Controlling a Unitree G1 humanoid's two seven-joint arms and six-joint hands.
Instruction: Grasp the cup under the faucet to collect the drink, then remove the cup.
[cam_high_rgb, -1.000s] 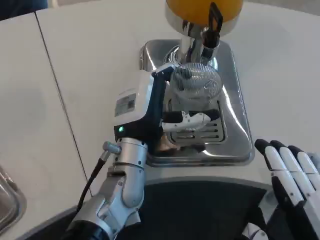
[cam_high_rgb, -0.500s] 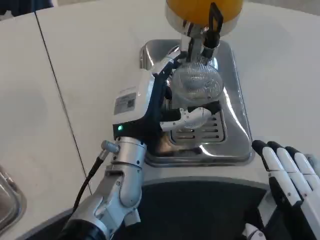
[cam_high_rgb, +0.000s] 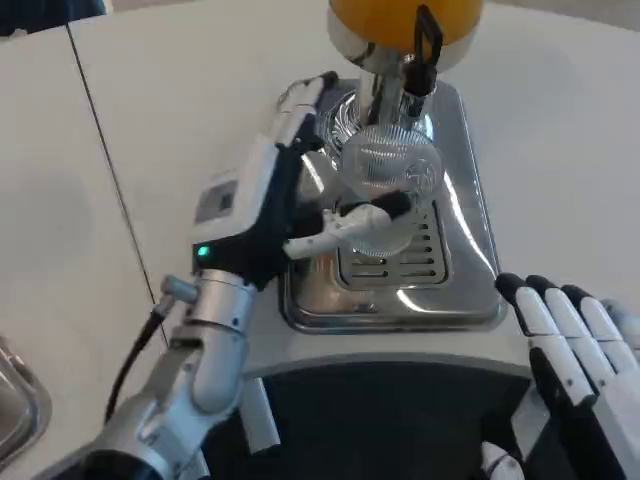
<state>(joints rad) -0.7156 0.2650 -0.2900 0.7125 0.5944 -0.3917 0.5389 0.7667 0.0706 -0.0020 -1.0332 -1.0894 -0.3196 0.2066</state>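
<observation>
Fingers of the left hand were letting go of the clear cup, which stood on the steel drip tray under the faucet of the orange drink dispenser. Its grey wrist label was unreadable. The right hand lay spread, holding nothing.

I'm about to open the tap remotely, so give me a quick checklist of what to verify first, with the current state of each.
1. Clear plastic cup on the steel drip tray: ok.
2. Cup under the faucet of the orange drink dispenser: ok, roughly lined up.
3. Left hand grips the cup: no, fingers are letting go.
4. Cup upright: ok.
5. Drink in the cup: cannot tell, looks empty.
6. Right hand apart from the tray: ok, holds nothing.
</observation>
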